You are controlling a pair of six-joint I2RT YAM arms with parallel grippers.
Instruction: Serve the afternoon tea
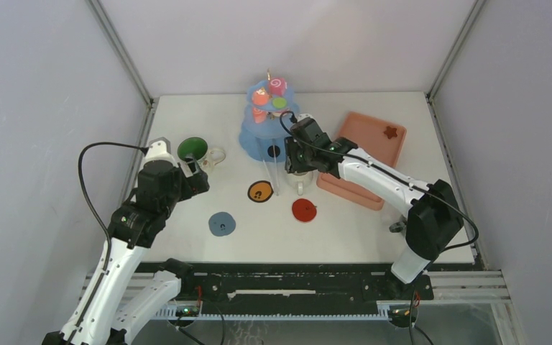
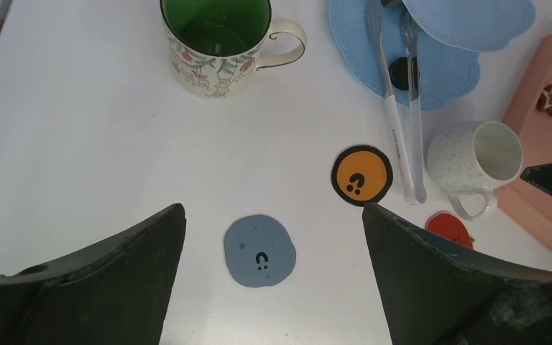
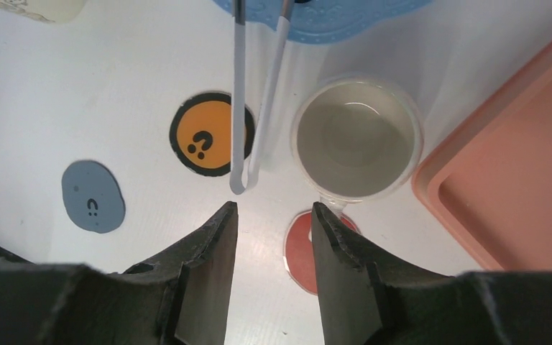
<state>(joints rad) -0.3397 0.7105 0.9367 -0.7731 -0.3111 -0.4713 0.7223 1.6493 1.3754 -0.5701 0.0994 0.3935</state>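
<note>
A blue tiered stand (image 1: 253, 136) holds a pink swirl roll (image 1: 277, 86), red (image 1: 261, 97) and green (image 1: 279, 103) rounds, and a black round (image 1: 274, 151) on the lowest tier. A brown star (image 1: 390, 131) lies in the salmon tray (image 1: 366, 140). The green mug (image 1: 194, 150) stands at the left. The cream mug (image 3: 356, 136) stands upright beside the tray, its handle just ahead of my right gripper (image 3: 273, 208), which is open and empty. My left gripper (image 2: 273, 208) is open and empty above the grey coaster (image 2: 260, 251). A grey mug is partly in view behind my right arm.
White tongs (image 1: 273, 180) lie from the stand towards the orange coaster (image 1: 260, 191). A red coaster (image 1: 304, 210) lies near the cream mug. The grey coaster (image 1: 222, 223) is at the front left. Walls close in the table on three sides.
</note>
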